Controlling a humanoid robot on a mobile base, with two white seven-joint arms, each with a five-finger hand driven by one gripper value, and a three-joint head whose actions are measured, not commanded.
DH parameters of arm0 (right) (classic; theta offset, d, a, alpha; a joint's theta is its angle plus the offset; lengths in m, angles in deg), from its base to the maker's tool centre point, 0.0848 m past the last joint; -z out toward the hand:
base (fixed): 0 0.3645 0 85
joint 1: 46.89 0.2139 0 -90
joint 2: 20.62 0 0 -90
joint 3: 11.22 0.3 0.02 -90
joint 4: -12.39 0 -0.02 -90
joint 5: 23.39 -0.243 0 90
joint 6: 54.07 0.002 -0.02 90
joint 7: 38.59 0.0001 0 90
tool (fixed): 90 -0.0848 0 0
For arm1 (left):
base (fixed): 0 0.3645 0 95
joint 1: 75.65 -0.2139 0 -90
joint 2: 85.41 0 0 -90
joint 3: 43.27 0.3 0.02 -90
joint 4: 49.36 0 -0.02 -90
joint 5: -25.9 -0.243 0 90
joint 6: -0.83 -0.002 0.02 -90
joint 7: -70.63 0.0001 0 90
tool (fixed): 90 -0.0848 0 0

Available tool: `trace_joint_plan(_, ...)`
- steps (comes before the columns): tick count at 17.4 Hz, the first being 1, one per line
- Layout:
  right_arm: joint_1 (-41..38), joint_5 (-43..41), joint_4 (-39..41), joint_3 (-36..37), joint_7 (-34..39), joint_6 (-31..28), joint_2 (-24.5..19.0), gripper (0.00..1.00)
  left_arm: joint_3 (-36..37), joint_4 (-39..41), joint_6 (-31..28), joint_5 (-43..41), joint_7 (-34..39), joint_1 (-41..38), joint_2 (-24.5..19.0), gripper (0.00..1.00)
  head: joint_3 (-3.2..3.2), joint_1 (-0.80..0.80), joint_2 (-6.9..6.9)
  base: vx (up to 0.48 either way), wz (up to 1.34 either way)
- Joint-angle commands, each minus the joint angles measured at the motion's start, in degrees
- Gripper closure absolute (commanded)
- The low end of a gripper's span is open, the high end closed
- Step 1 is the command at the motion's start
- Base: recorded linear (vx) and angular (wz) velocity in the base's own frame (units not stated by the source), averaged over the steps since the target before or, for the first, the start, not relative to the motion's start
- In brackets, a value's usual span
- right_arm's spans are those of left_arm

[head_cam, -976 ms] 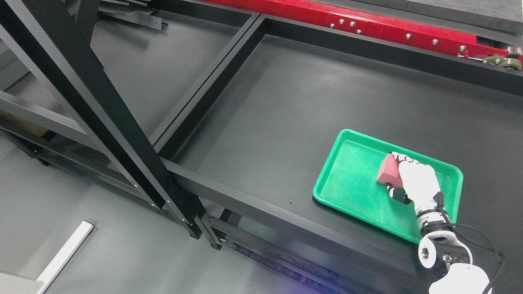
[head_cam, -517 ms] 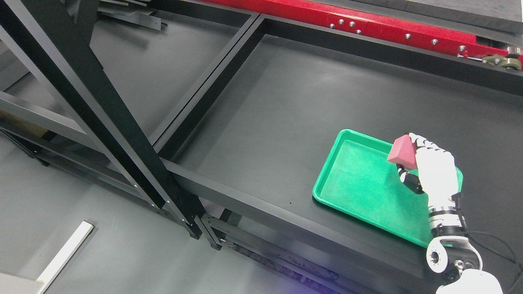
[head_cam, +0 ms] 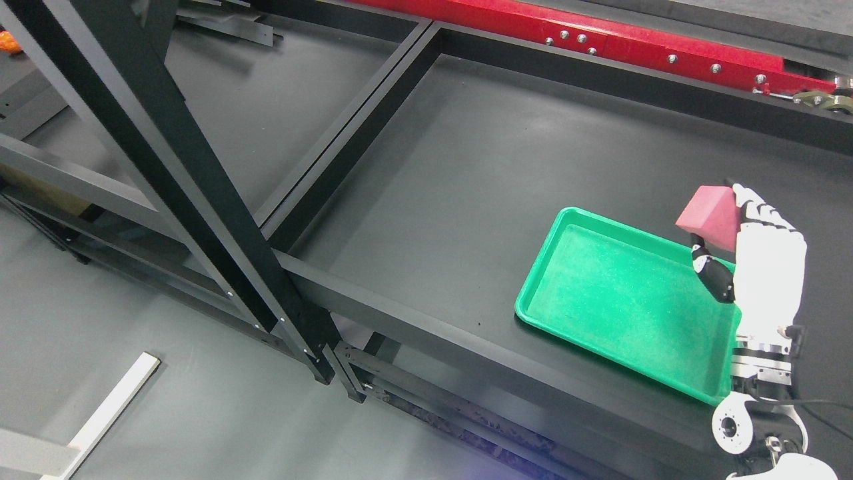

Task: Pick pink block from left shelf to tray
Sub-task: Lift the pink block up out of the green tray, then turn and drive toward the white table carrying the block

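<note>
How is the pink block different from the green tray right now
The pink block is a small solid wedge; the green tray is a wide, shallow rimmed rectangle. The pink block is held up in the right hand, fingers closed on it; the green tray lies flat on the black shelf with nothing in it. Both are single-coloured.

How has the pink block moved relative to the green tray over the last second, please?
Yes: the pink block, held by the right hand, rose from the green tray toward its far right rim.

I see the tray (head_cam: 600,293) lying on the surface (head_cam: 466,173) at lower right of the frame. My right robot hand (head_cam: 746,253) holds the block (head_cam: 708,217) above the tray's upper right corner.
</note>
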Motion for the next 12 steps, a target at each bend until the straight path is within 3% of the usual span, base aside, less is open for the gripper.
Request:
trace_joint_plan(1,-1.89,-0.64,4.92,1.94,-0.91,0.03,-1.14,0.98,0.00,1.00,-0.19,0.00,-0.02,1.84,-1.00,0.00,0.00,0.00,0.00,-0.054,0.06)
trace_joint_plan(12,-2.69,-1.52,4.92,1.94,-0.82,0.03,-1.49,0.98,0.00,1.00,-0.19,-0.09,-0.02,1.84,-1.00,0.00,0.00,0.00,0.00,-0.089,0.25)
